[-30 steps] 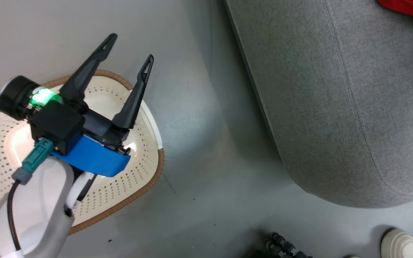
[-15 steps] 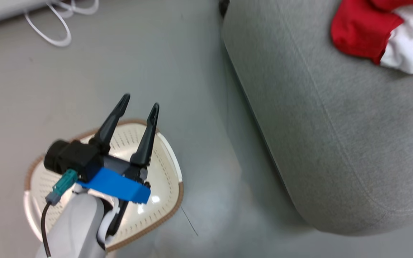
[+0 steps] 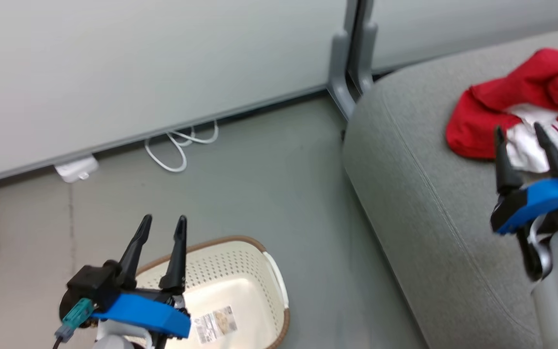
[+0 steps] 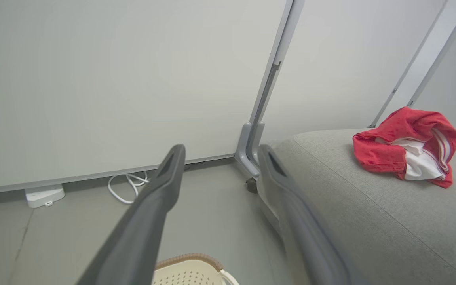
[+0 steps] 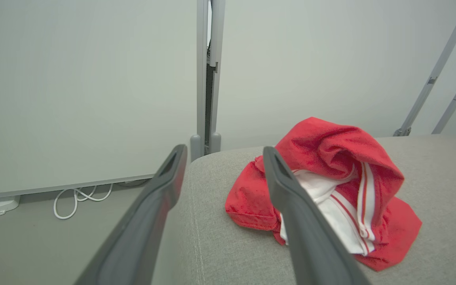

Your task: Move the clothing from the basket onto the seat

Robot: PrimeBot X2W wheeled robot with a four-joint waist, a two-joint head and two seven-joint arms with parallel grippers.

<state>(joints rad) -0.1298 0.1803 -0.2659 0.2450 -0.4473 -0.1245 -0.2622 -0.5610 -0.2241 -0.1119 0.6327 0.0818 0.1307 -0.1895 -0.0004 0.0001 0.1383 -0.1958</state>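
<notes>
On the large light grey upholstered sofa seat [image 3: 429,218], just beyond the right gripper [image 3: 519,128], lies the bright red clothing with white striped panels [image 3: 516,116]. It is bunched in one heap whose long side runs roughly across that gripper's fingers. The right gripper is spread wide and holds nothing. The left gripper [image 3: 164,220], likewise parted and bare, hangs above the cream-white perforated plastic basket with a brown rim [image 3: 255,271], well apart from the heap. What shows of the basket's inside has a paper label [image 3: 216,320] and no fabric, so the job is not finished. A white cable [image 3: 177,150] loops by the wall, out of the way.
</notes>
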